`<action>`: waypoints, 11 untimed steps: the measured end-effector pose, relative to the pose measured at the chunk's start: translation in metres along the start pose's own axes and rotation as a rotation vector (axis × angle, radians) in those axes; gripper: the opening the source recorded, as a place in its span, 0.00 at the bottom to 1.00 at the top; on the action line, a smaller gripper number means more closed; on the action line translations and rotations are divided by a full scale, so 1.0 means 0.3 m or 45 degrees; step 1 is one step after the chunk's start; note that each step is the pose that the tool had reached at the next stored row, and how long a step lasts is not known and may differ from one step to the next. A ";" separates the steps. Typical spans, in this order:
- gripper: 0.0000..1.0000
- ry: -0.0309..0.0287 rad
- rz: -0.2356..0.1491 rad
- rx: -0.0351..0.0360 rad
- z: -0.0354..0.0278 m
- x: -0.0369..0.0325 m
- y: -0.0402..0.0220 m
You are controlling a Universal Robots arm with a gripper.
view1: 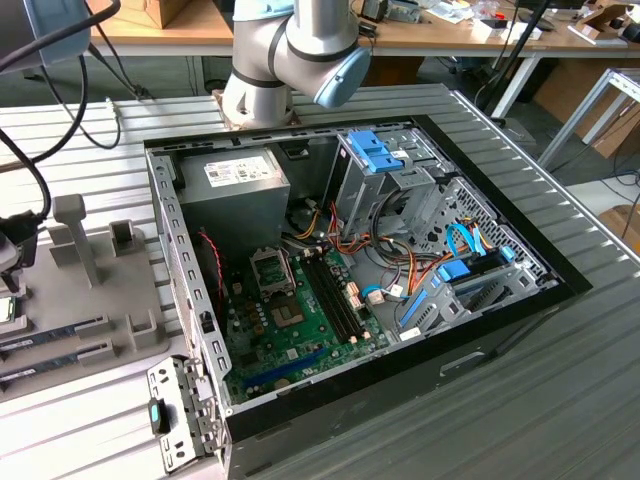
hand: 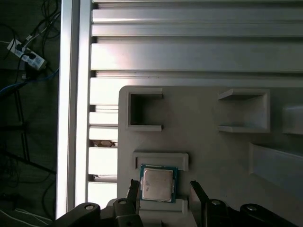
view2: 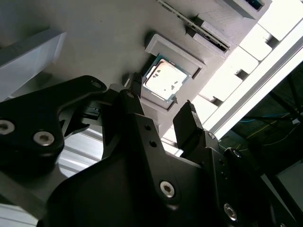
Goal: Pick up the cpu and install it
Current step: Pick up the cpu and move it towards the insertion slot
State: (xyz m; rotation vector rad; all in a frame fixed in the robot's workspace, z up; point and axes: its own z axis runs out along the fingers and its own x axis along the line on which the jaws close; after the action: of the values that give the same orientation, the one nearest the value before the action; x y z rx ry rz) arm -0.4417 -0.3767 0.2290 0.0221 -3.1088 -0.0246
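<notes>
Black fingers (view2: 189, 120) of my gripper (view2: 162, 94) sit closest in the second wrist view, jaws spread apart and holding nothing. The cpu (view2: 164, 80) lies flat in a framed pocket of the grey holder plate (view2: 94, 38), just beyond the fingertips. First wrist view: cpu pocket is near the plate's edge, beside the slatted table (hand: 189, 56), one finger on each side. Exterior view: arm (view1: 290, 50) behind the open computer case (view1: 380, 270).
</notes>
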 end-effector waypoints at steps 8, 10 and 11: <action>0.54 -0.0001 0.000 0.0000 0.008 0.000 0.000; 0.54 -0.0001 0.000 -0.0001 0.010 0.000 0.000; 0.54 0.0000 0.000 0.0000 0.011 0.000 0.000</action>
State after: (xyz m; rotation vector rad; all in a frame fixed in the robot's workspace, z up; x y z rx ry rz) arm -0.4417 -0.3767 0.2256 0.0221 -3.1088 -0.0246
